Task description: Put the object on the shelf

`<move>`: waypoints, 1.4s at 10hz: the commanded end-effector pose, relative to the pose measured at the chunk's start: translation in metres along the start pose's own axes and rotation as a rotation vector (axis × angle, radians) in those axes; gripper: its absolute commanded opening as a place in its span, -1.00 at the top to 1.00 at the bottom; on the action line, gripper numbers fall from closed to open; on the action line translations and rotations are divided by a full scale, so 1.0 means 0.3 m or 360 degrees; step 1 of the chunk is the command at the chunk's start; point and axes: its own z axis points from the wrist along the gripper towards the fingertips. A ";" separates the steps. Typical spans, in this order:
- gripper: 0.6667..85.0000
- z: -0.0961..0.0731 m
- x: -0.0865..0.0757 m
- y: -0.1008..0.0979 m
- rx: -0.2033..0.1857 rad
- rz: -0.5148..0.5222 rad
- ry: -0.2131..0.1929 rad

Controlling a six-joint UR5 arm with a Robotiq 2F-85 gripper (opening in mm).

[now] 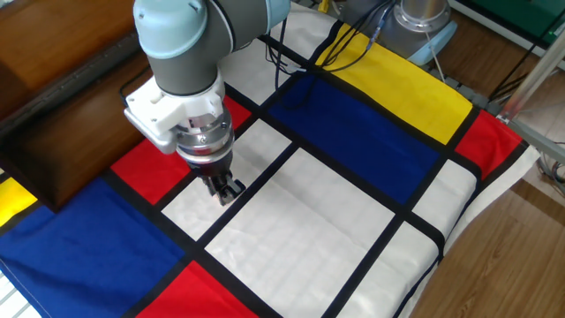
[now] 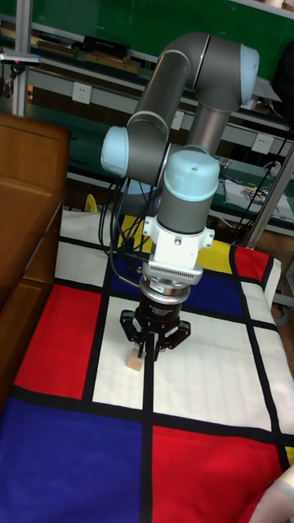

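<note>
The object, a tiny pale beige cube, rests on a white patch of the colour-block cloth. In the tall fixed view it peeks out at the lower left of my gripper. In the fixed view the gripper points straight down and its fingertips are above the cloth, hiding the cube. The fingers stand close together above the cube, and they are not pressing on it. The shelf, dark brown wood, stands along the table's left side and also shows at the left edge as brown panels.
A cloth of red, blue, yellow and white blocks with black bands covers the table. Black cables trail from the arm at the back. A grey machine base stands behind the table. The cloth's right edge drops to a wooden floor.
</note>
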 end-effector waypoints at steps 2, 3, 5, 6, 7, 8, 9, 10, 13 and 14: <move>0.34 0.003 0.026 0.017 -0.0036 0.0026 0.0051; 0.34 0.003 0.038 0.017 -0.0035 0.0040 0.0073; 0.35 0.002 0.048 0.037 -0.0072 0.0063 0.0093; 0.28 0.002 0.036 0.041 -0.0080 0.0042 0.0071; 0.23 0.002 0.033 0.039 -0.0076 0.0032 0.0066; 0.20 0.002 0.028 0.039 -0.0077 0.0032 0.0056; 0.19 0.003 0.017 0.037 -0.0072 0.0035 0.0036; 0.23 0.003 0.015 0.030 -0.0060 0.0032 0.0032; 0.23 0.004 0.007 -0.010 0.0014 -0.0053 0.0017; 0.23 0.042 0.001 -0.037 0.0021 -0.0060 0.0016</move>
